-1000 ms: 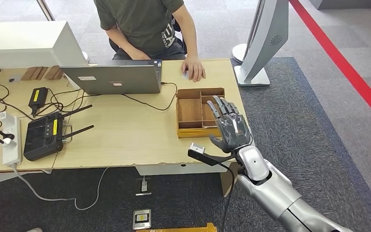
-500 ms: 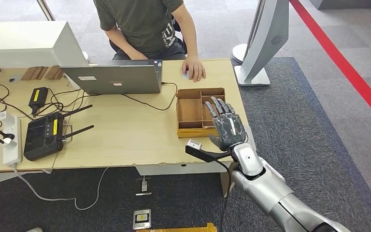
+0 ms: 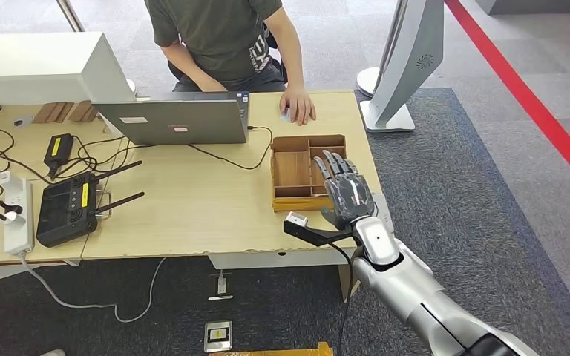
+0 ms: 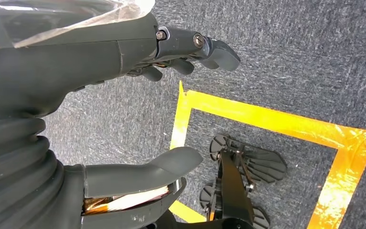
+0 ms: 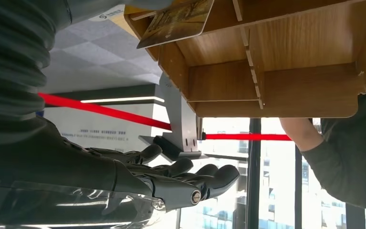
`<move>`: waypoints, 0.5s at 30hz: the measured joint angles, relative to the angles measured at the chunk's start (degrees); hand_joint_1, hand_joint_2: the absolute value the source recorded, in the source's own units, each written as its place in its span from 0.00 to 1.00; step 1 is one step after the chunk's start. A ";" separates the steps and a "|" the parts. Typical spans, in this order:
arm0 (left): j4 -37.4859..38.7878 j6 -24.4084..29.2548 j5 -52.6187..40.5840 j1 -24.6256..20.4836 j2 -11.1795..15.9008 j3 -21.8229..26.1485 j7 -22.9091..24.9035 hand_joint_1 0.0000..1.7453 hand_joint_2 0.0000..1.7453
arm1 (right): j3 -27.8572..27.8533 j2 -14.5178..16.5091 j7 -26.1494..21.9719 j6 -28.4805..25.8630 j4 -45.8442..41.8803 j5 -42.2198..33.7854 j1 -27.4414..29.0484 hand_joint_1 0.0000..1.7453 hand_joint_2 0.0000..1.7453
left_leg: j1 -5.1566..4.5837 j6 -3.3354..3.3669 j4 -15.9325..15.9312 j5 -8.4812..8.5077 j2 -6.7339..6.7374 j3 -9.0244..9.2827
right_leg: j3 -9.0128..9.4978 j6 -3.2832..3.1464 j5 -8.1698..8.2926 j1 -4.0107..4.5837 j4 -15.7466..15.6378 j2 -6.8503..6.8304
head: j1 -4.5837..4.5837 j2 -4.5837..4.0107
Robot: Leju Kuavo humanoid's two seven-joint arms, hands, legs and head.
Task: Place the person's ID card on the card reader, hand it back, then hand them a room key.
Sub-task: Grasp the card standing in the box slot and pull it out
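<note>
Right now the right robot hand [image 3: 349,194] hangs over the near right corner of the worktop [image 3: 193,208], palm down, its fingers [image 3: 334,167] spread flat and holding nothing, reaching over the wooden tray [image 3: 297,169]. The tray is a low box split into compartments and sits near the worktop's right edge. In the right wrist view a card [image 5: 174,21] with a printed picture lies in one compartment at the tray's end closest to the robot hand, partly under the grey thumb [image 5: 119,9]; whether the thumb touches it is hard to say, and I cannot tell if it is the ID card or a room key.

The left robot hand [image 4: 124,109] hangs over dark carpet marked with yellow tape [image 4: 267,124], its fingers loosely apart and empty.

Across the worktop a person [image 3: 223,37] in a dark shirt sits with one hand [image 3: 298,105] resting flat on the far edge, just beyond the tray. An open laptop [image 3: 174,120] stands to the left of the tray, a cable running from it toward the tray. Further left lie a black controller with antennas [image 3: 70,206], a white power strip [image 3: 16,215] and tangled black cables. A white stand [image 3: 401,67] rises from the floor beyond the right end of the worktop
</note>
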 joint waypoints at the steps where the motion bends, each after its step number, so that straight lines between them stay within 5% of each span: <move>1: 0.00 0.00 -0.03 0.00 0.00 -0.01 0.00 0.00 1.00 | -0.07 0.06 0.00 0.00 0.28 0.00 -0.03 0.00 1.00 | 0.00 0.00 0.00 0.00 0.00 0.00 | 0.00 0.00 0.00 0.00 0.00 0.00 | 0.01 0.00; 15: 0.00 -0.07 -0.25 0.00 0.00 0.00 0.09 0.00 1.00 | -0.76 0.86 -0.87 -0.02 3.88 -0.73 -0.24 0.00 1.00 | 0.00 0.00 0.00 0.00 0.00 0.00 | 0.00 0.00 0.00 0.00 0.00 0.00 | 0.00 0.00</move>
